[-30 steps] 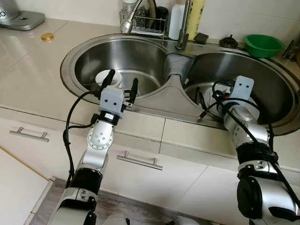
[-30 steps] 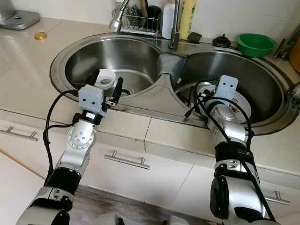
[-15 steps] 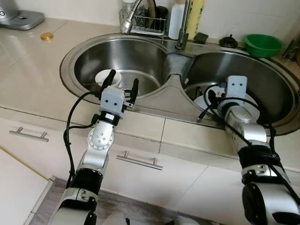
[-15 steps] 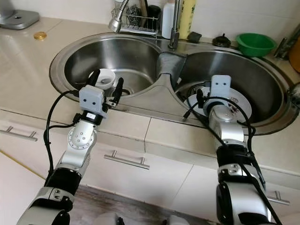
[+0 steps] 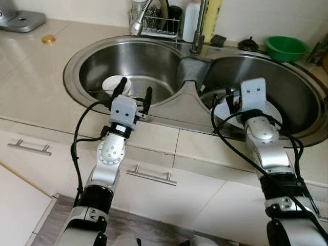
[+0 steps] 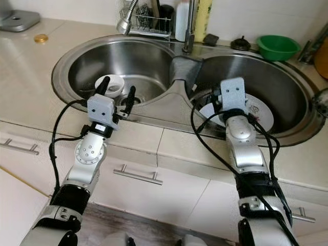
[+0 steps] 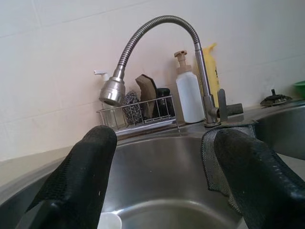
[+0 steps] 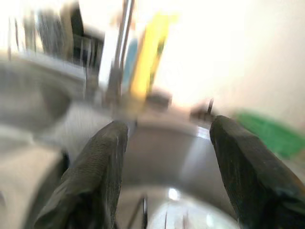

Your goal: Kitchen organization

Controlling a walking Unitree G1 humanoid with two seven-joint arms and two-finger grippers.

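- Left gripper [image 5: 133, 92]: fingers spread wide, holding nothing, at the near rim of the left basin [image 5: 154, 61].
- Right gripper [image 8: 164, 157]: fingers wide apart, empty, over the right basin [image 6: 277, 82]; its wrist view is blurred.
- Left basin holds a white cup [image 5: 114, 83] near the left gripper.
- Right basin holds a white plate [image 6: 261, 110] under the right gripper.
- Green bowl [image 5: 286, 48] sits on the counter behind the sink.

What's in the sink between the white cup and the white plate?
The steel divider ridge separates the white cup from the white plate, seen in the left eye view.
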